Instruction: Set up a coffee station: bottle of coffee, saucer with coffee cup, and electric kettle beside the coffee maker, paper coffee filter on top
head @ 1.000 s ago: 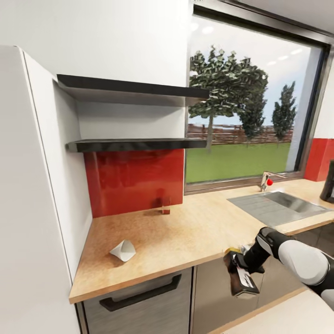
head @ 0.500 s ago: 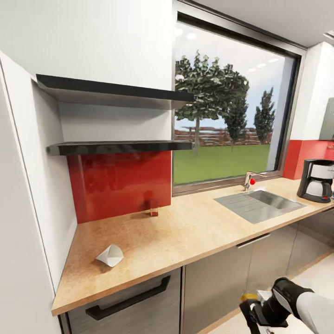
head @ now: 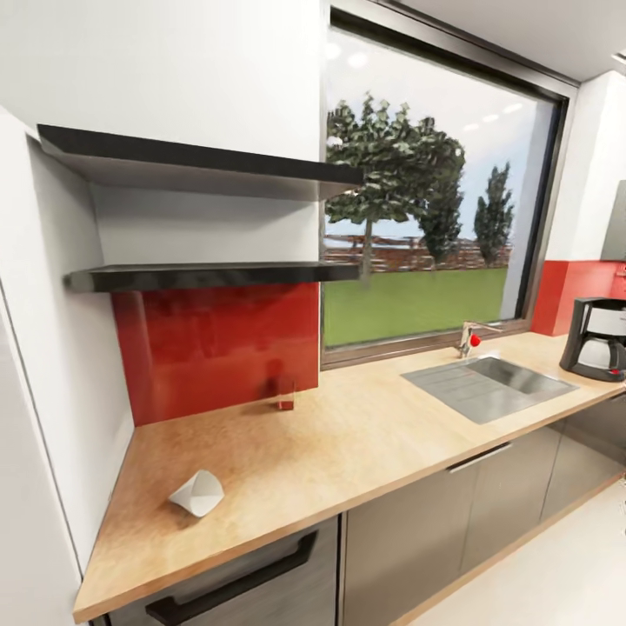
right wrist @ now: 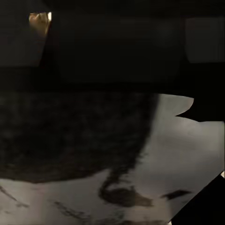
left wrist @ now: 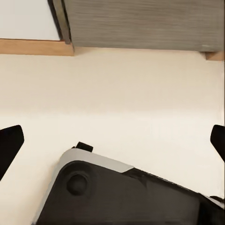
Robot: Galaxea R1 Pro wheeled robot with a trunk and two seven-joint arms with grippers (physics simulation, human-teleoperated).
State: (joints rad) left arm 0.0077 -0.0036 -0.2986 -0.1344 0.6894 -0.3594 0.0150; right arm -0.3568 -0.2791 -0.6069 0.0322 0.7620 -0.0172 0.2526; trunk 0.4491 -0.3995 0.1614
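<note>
The coffee maker (head: 600, 339) stands at the far right end of the countertop (head: 365, 435). A white paper coffee filter (head: 198, 493) lies on its side near the counter's left front corner. Both boards of the kitchen shelf (head: 209, 276) are bare. In the right wrist view a dark body with a white label, the bottle of coffee (right wrist: 70, 136), sits very close between the jaws of my right gripper (right wrist: 112, 122), a bit of yellow cap (right wrist: 40, 21) showing. My left gripper (left wrist: 112, 140) is open over the pale floor, fingertips (left wrist: 9, 140) far apart.
A steel sink (head: 487, 387) with a red-knobbed faucet (head: 469, 335) is set into the counter under the window. A small red thing (head: 284, 393) stands by the red backsplash. Grey cabinets (head: 452, 513) run below. The robot's base (left wrist: 117, 192) shows beneath the left gripper.
The head camera has turned right and lifted, bringing the coffee maker into view. My right arm with the bottle has dropped out of the bottom of the head view.
</note>
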